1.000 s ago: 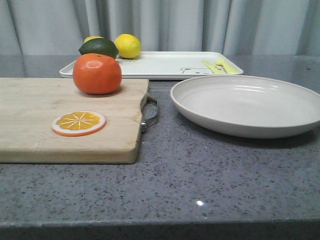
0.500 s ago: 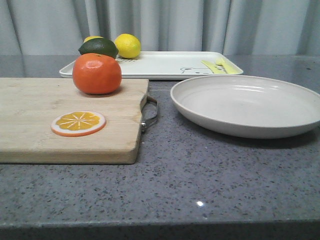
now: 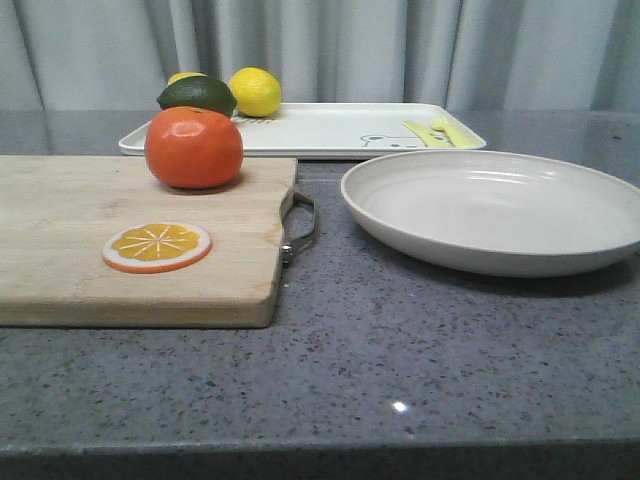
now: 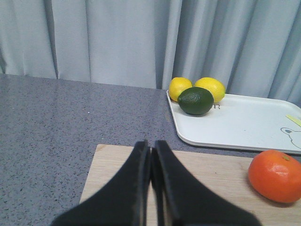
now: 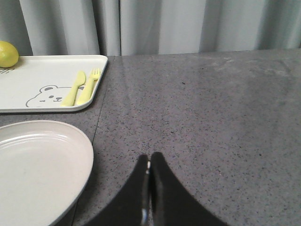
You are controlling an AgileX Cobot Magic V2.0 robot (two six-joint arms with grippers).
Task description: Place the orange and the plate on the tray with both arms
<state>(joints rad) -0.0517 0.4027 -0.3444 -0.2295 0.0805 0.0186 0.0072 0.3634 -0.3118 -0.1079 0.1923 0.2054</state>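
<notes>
Orange (image 3: 194, 147), glossy and slightly flattened, sits on the pale wooden board (image 3: 60, 240) behind a flat slice (image 3: 157, 246), off to one side of the clenched, empty left gripper (image 4: 151, 155). Plate (image 3: 495, 208), shallow and off-white, lies on speckled grey stone (image 3: 420, 360) beside the clenched right gripper (image 5: 149, 162). Tray (image 3: 330, 130), rectangular, bears lemons and a lime; grey curtains hang behind.

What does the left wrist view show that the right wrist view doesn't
Only the left wrist view shows the orange, the cutting board, a dark green fruit and the shut left gripper. Only the right wrist view shows the plate, the whole yellow cutlery and the shut right gripper. Both show the tray, a lemon and the curtain.
</notes>
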